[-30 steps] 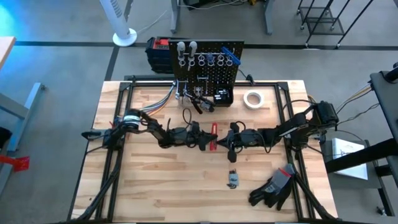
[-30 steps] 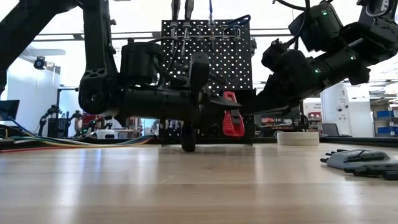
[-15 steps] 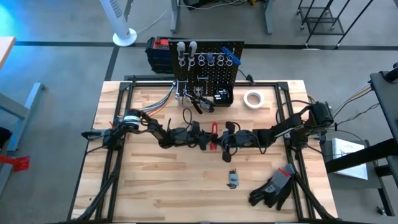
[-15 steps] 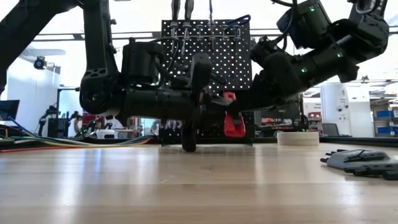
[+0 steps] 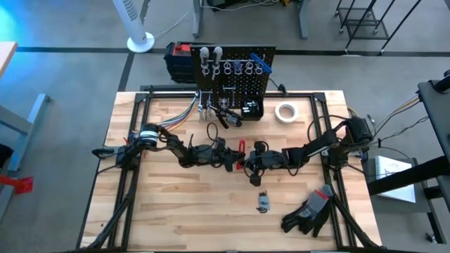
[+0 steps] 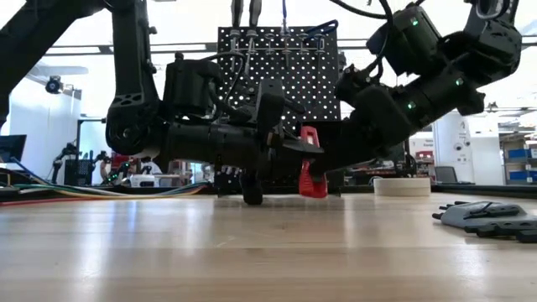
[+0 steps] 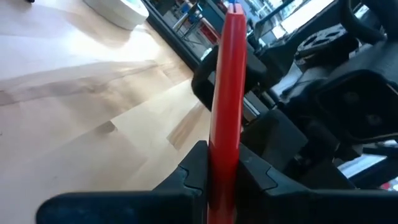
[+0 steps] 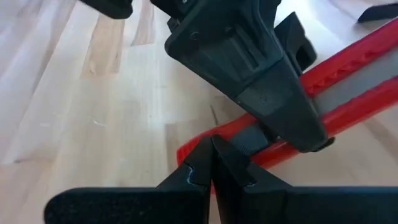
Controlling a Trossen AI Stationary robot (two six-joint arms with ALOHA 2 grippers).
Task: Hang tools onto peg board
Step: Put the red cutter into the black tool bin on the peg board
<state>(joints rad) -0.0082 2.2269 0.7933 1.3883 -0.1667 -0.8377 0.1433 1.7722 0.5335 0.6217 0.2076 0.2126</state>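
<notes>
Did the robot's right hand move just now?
Yes. In the low view the right gripper has moved down toward the table, close beside the red tool that the left gripper holds.

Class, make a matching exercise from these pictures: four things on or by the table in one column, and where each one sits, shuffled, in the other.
Things:
1. red-handled tool
2. white tape roll
3. black gloves
4. peg board

Places:
A. near right corner of the table
B. upright at the far edge
C. clamped in the left end effector
D. flat, right of the peg board

Pairs: 1-C, 2-D, 3-A, 4-B
</notes>
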